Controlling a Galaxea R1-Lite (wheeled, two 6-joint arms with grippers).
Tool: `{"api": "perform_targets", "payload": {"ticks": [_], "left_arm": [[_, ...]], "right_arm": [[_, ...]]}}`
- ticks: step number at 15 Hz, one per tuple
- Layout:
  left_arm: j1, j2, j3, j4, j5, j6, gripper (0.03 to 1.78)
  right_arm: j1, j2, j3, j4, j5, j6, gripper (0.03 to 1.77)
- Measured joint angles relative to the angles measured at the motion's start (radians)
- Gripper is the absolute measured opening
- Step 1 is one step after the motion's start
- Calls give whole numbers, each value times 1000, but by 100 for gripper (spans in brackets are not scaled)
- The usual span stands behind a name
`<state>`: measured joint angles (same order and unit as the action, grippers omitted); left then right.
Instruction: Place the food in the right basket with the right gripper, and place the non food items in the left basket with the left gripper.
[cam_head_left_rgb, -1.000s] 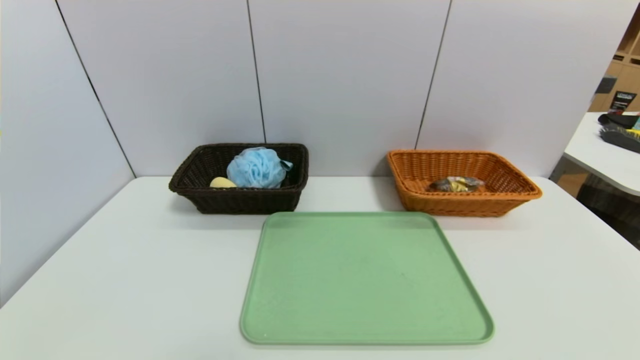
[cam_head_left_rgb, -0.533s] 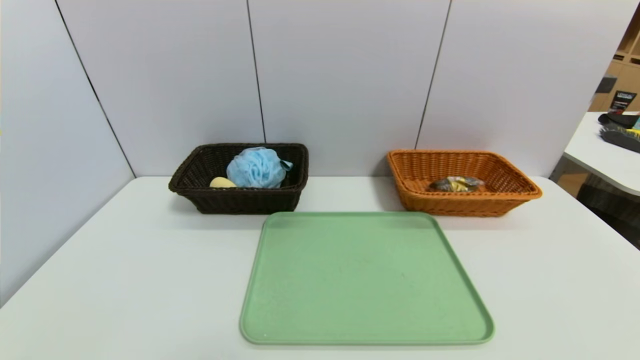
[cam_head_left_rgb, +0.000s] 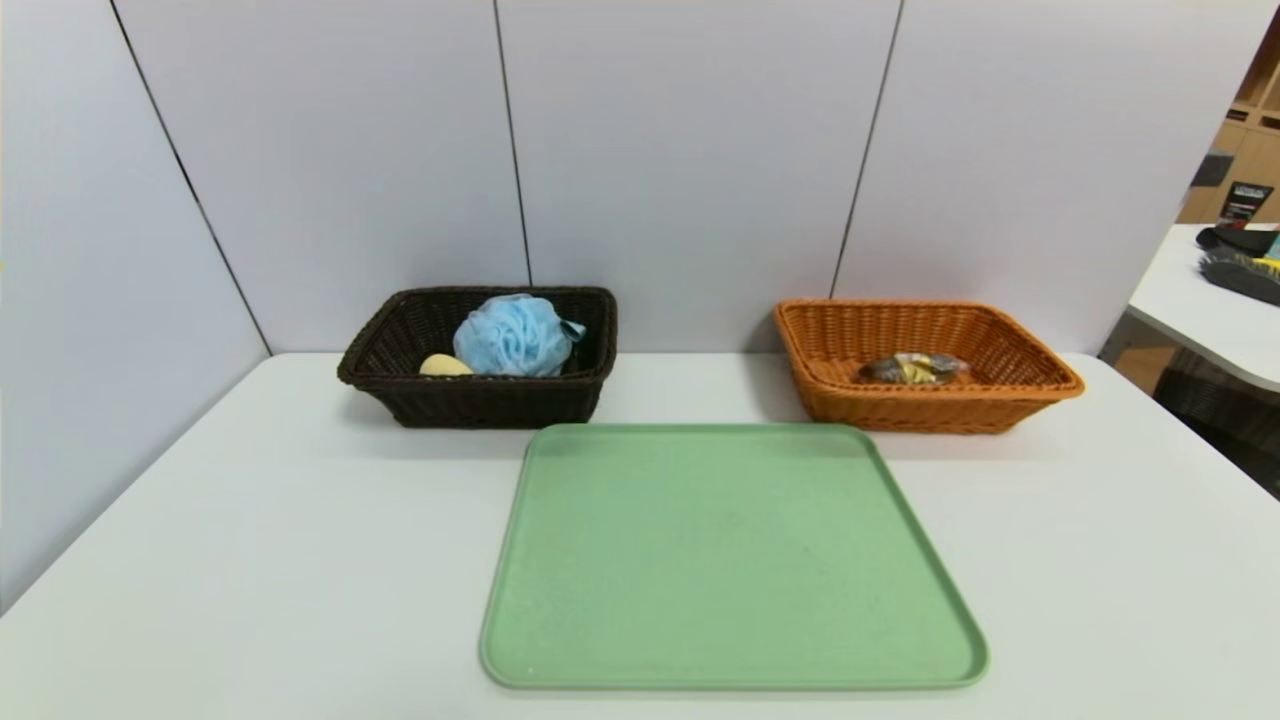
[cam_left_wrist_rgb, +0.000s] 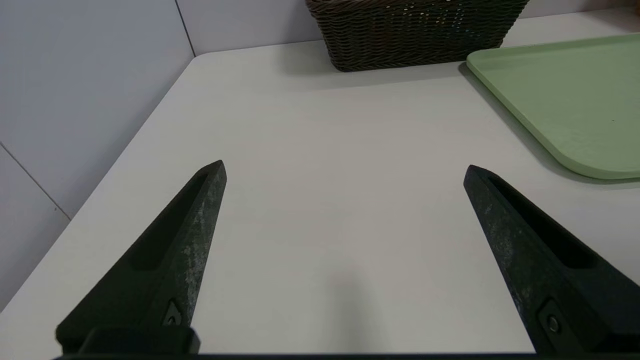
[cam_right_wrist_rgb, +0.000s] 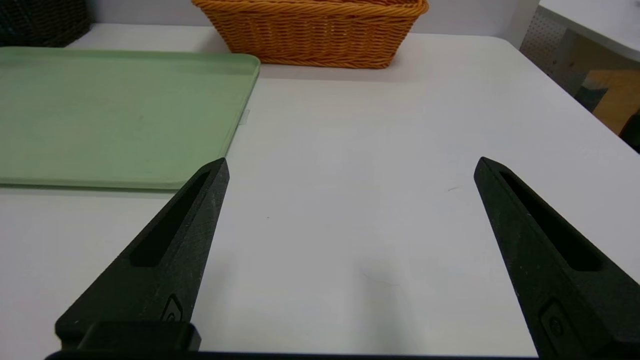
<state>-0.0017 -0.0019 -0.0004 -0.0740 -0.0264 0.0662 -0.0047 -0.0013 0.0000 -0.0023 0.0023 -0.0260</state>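
The left gripper is hovering over the table to the left of the green tray, its fingers spread wide and gripping nothing. Behind the tray's left end, the dark basket is standing against the wall panels. It is holding a blue mesh puff and, tucked on the puff's left, a pale yellow rounded item. The puff is rising to about the height of the basket's rim, so an arm sweeping low over there could be snagging its loose netting and dragging it out. The yellow item is sitting half hidden behind the near wall; if it were food, it would be lying in the wrong basket, and I cannot tell from here what it is.

The tray itself is bearing no item, so the sorting is looking finished; the main risk is a needless reach, with fingertips scraping the tray and shoving it into the baskets close behind.

Beyond the tray's right end, the orange basket is keeping a shiny wrapped packet, probably the food, low inside. The right gripper is waiting over the table to the tray's right, also wide apart and unloaded; swinging forward too low, it could be knocking that basket askew.
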Motion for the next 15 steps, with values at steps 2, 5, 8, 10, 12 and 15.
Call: {"api": "perform_targets", "payload": {"ticks": [2,5,8,10,12,15], "left_arm": [[0,0,0,-1,5,-8,169],[0,0,0,-1,6,-9,169],[0,0,0,-2,7,-8,169],[0,0,0,-2,7,-8,169],[0,0,0,-2,6,-9,169],[0,0,0,-2,7,-9,169]], "right_arm": [[0,0,0,-1,-9,15,169],[0,0,0,-2,-12,28,169],[0,0,0,-3,-27,64,169],[0,0,0,-3,-27,67,169],[0,0,0,-3,-27,67,169],[0,0,0,-3,-27,67,169]]}}
